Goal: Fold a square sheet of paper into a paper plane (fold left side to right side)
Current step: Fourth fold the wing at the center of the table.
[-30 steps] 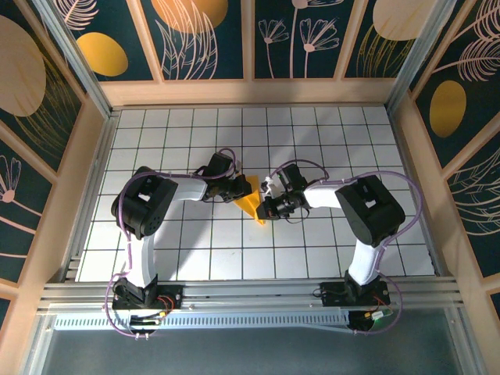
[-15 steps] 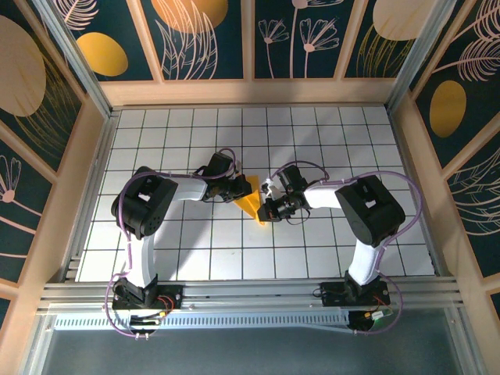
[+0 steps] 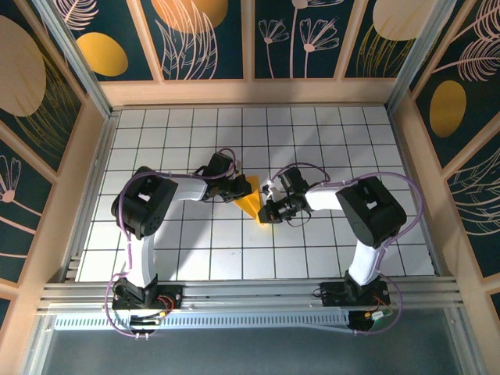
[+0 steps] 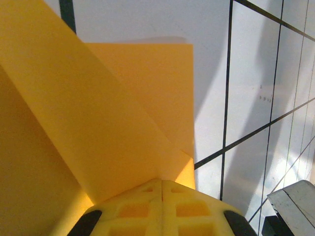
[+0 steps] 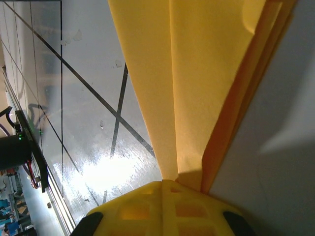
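The square sheet of paper [image 3: 252,200] is yellow-orange and folded into a narrow pointed shape. It lies on the white grid table [image 3: 195,133] near the middle, between my two grippers. My left gripper [image 3: 239,193] holds it from the left. In the left wrist view that gripper [image 4: 162,181] is shut, and broad creased flaps of the paper [image 4: 98,123] rise from the seam of its yellow fingertips. My right gripper [image 3: 266,209] holds the paper's near tip from the right. In the right wrist view it [image 5: 163,182] is shut on the layered folded edge of the paper [image 5: 197,73].
Wooden walls with a dark floral pattern [image 3: 203,39] close in the table on the left, back and right. An aluminium rail [image 3: 250,293] with both arm bases runs along the near edge. Bare grid tiles lie all around the paper.
My right forearm has shifted slightly. The paper and both shut grippers stay almost where they were.
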### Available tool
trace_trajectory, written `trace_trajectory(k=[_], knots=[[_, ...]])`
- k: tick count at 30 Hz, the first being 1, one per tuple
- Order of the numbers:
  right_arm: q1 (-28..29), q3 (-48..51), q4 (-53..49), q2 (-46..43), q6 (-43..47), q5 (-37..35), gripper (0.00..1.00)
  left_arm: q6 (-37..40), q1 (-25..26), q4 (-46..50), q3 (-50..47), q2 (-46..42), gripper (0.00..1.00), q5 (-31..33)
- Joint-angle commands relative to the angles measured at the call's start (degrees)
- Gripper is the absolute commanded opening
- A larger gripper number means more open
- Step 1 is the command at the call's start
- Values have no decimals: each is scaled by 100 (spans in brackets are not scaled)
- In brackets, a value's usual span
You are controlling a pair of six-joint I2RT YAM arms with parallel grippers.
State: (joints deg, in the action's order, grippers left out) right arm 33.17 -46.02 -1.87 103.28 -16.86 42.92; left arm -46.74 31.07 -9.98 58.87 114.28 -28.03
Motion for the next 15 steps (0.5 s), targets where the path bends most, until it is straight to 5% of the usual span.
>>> trace_trajectory(k=[1, 15], knots=[[132, 250, -485, -146, -29, 47, 0, 8, -23, 388, -270, 222, 0, 460], [-118, -26, -356, -794, -233, 270, 0, -151, -2, -109, -844, -11, 0, 285]])
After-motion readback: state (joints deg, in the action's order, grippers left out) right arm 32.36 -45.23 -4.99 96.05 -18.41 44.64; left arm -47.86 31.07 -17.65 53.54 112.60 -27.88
